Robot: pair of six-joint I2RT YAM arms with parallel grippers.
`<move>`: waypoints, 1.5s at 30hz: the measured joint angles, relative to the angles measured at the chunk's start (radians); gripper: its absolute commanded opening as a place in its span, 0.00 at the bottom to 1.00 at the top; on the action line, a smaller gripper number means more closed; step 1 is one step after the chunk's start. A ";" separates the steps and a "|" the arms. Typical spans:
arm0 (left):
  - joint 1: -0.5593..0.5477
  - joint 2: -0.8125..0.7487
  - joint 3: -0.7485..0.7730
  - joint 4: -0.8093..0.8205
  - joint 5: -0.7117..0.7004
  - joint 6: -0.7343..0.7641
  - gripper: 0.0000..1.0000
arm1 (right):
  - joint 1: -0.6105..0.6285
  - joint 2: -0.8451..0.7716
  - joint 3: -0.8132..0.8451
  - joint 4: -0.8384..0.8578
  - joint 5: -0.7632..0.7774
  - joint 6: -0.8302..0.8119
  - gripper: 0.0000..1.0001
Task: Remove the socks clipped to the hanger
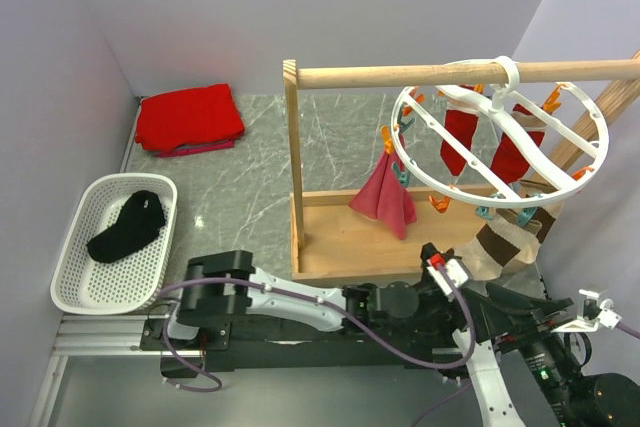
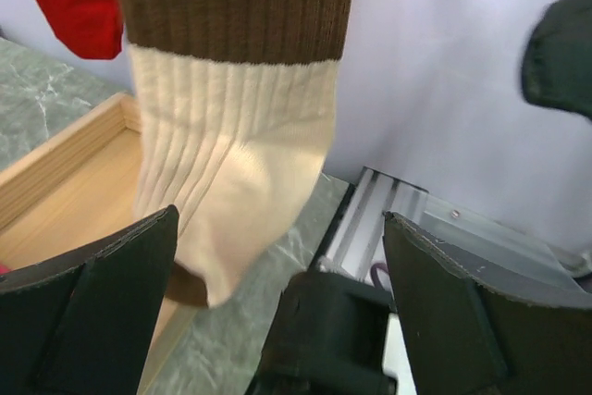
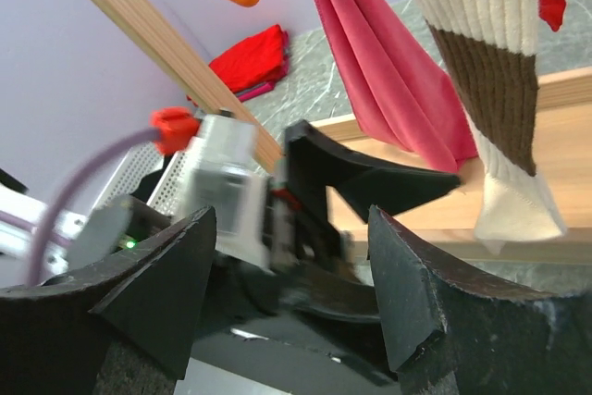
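At two o'clock on the table, seen from above, the hanger [image 1: 497, 100] hangs by its hook from the wooden rail [image 1: 400, 76]. Pegs on the ring hold two red socks [image 1: 458, 142] near its middle, a pink cloth [image 1: 385, 197] at its eight o'clock edge and a brown-and-cream sock [image 1: 505, 242] at its five o'clock edge. A black sock [image 1: 128, 225] lies in the basket [image 1: 65, 247] at nine o'clock, and a folded red cloth [image 1: 190, 117] lies at eleven o'clock.

The left gripper [image 2: 277, 219] is released, its jaws wide apart. The cream toe of the brown-and-cream sock hangs between them, closer to the nine o'clock finger; whether it touches is unclear. The right gripper [image 3: 291, 265] is also spread wide and holds nothing. In its view the pink cloth is at twelve o'clock and the brown-and-cream sock at two o'clock.
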 measured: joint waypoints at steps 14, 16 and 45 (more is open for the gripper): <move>0.033 0.120 0.133 -0.052 -0.100 0.050 0.12 | -0.002 0.001 0.002 -0.008 -0.015 0.002 0.73; 0.036 0.100 0.111 -0.079 -0.117 0.045 0.11 | -0.002 0.001 -0.002 -0.008 -0.031 0.001 0.73; 0.038 -0.579 -0.327 -0.447 -0.106 -0.237 0.13 | 0.001 0.308 0.107 0.115 0.041 -0.155 0.72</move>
